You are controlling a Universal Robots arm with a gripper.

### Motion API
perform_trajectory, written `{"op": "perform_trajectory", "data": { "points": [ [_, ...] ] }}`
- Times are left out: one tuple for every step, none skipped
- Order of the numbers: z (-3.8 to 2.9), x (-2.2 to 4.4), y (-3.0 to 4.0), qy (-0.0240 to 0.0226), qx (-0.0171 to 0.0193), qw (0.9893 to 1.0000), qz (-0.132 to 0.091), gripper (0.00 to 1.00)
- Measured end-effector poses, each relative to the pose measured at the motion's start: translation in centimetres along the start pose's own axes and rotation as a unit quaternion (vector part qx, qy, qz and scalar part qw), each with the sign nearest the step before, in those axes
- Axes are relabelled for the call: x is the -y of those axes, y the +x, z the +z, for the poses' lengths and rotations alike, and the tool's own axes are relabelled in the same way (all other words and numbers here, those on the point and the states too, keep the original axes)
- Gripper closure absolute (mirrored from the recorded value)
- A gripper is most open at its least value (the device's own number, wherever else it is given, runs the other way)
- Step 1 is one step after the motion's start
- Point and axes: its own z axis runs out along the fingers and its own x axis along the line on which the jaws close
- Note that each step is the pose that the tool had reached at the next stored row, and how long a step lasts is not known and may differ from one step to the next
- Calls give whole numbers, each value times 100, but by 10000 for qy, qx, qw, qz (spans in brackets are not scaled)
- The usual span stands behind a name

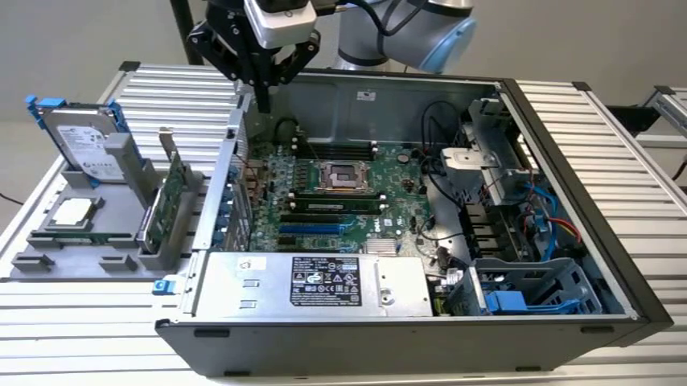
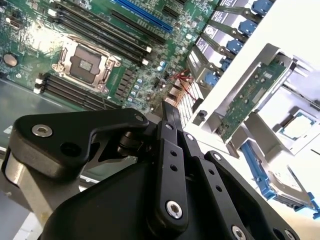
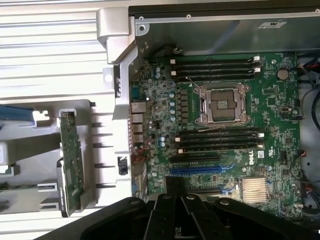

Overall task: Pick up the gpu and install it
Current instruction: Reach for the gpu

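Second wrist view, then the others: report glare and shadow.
In the second wrist view the tray beside the card is washed out and the motherboard glares in places; in the first wrist view the gripper is a dark mass; the exterior view is evenly lit.

Probably a robotics lab: ribbed aluminium table, open PC case just under the gripper, grey parts rack beside it.

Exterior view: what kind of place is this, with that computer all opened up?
Probably a robotics lab or test bench for computer assembly: a robot arm's gripper hangs at an open computer case, and a grey tray beside it holds parts like the gpu, all on a ribbed metal table.
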Motion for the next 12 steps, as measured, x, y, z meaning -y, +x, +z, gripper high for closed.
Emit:
{"op": "perform_trajectory", "data": {
  "points": [
    [-1, 1, 11, 0, 0, 10000, 0, 100],
    [-1, 2, 23, 0, 0, 10000, 0, 100],
    [-1, 3, 32, 0, 0, 10000, 0, 100],
    [-1, 4, 40, 0, 0, 10000, 0, 100],
    [-1, 5, 50, 0, 0, 10000, 0, 100],
    [-1, 6, 59, 0, 0, 10000, 0, 100],
    [-2, 6, 68, 0, 0, 10000, 0, 100],
    [-2, 7, 78, 0, 0, 10000, 0, 100],
    [-2, 8, 89, 0, 0, 10000, 0, 100],
    [-3, 9, 99, 0, 0, 10000, 0, 100],
    [-3, 10, 109, 0, 0, 10000, 0, 100],
    [-3, 11, 120, 0, 0, 10000, 0, 100]
  ]
}}
